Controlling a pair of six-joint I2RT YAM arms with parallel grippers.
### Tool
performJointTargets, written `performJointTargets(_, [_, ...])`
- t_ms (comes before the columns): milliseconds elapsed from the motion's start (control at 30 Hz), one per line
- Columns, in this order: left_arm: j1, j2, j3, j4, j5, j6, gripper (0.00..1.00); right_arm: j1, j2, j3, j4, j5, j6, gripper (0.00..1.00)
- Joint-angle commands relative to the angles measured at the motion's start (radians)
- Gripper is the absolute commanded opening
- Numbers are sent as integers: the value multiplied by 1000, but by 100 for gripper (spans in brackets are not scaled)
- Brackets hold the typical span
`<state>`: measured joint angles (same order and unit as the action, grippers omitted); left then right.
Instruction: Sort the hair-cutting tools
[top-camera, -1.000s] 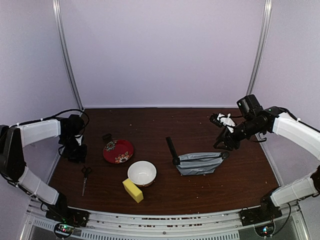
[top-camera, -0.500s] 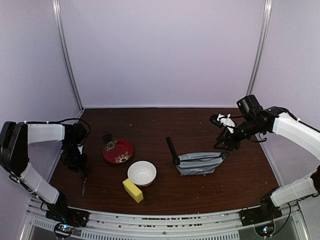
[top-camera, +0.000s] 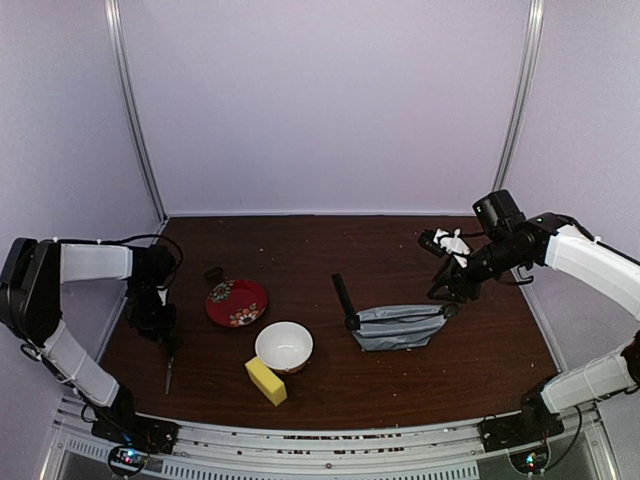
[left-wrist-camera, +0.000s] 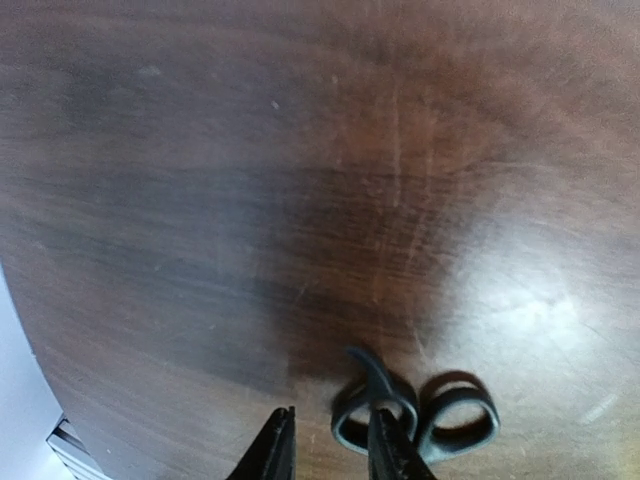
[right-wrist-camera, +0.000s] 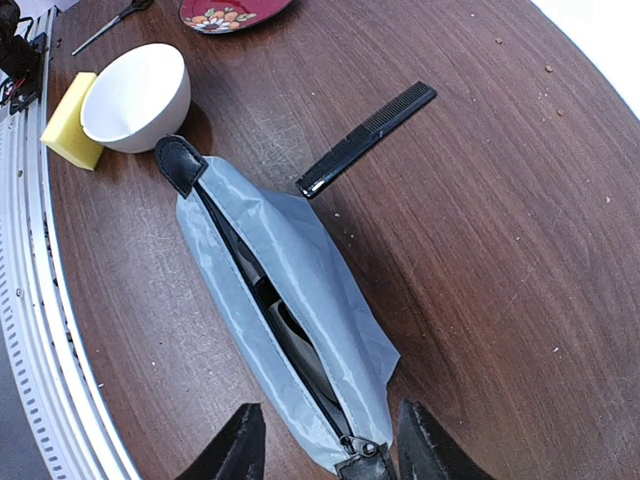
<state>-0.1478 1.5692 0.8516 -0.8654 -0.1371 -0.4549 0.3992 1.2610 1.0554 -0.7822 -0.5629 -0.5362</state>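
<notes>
Left end effector (left-wrist-camera: 330, 420) dropped onto scissors (left-wrist-camera: 376, 372); open grey pouch (right-wrist-camera: 310, 280) holds something dark.

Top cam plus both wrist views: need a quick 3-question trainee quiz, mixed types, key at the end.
1. True or false: the comb is inside the grey pouch.
2. What lies right under the left claw? A) scissors B) an electric clipper C) a red plate
3. Fill in: the pouch's zip is ____.

Key
1. False: it lies outside, beside the pouch.
2. A: one handle loop sits at the fingertips.
3. Open, with dark items showing inside.
</notes>
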Motion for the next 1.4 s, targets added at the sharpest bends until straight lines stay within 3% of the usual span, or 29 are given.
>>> performJointTargets(0, [-2, -80, 8, -8, -25, -9, 25, 6, -15, 4, -14, 4, -9, 46])
performJointTargets(400, [-1, 29, -15, 12, 5, -3, 18, 6, -11, 5, -19, 9, -10, 46])
performJointTargets(600, [-3, 27, -1, 24, 40, 22, 0, 7, -3, 6, -22, 8, -11, 46])
performJointTargets(900, [-27, -240, 127, -70, 74, 5, 0, 14, -5, 39, -16, 20, 34, 47])
performJointTargets(1033, [-71, -346, 216, -70, 111, -37, 0, 30, -7, 136, -24, 30, 89, 48])
performJointTargets(1233, [-177, -400, 263, 62, 162, -161, 0, 119, 73, 311, -10, 47, 240, 51])
performJointTargets(1367, [-283, -416, 220, 290, 173, -300, 0, 218, 182, 435, -11, 81, 323, 51])
